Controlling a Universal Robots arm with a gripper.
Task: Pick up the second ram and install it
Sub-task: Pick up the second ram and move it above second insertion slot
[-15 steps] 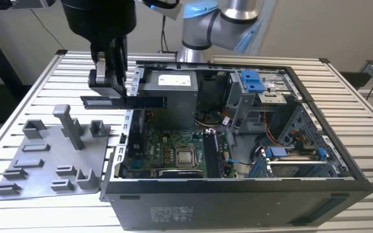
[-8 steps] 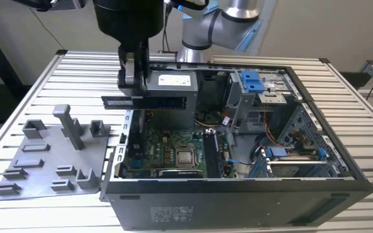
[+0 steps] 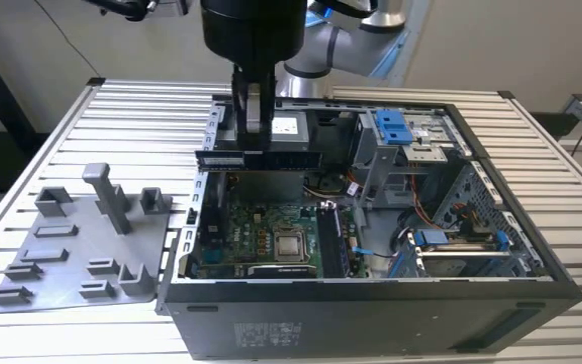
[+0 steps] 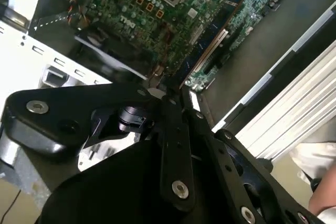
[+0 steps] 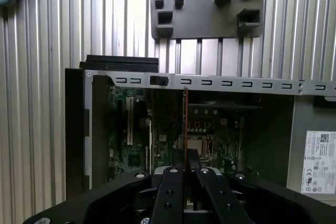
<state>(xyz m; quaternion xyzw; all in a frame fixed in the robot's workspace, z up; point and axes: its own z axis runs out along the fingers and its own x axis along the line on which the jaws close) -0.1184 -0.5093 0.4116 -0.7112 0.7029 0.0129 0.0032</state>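
The jaws were clamped on the second ram (image 3: 258, 159), level above the open computer case (image 3: 372, 318): mid-carry, apparently. Seating would need it aligned over a motherboard (image 3: 261, 235) slot beneath them.

Matt dark second ram (image 3: 291, 160), matt grey plastic holder plate (image 3: 73, 250), ribbed metal table (image 3: 58, 129).

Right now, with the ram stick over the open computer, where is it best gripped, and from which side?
Grip the second ram at the middle of its long top edge, clamping its two flat faces, coming from above. It is thin, long and stands on edge, so a middle grip should balance it; the gripper holds it this way.
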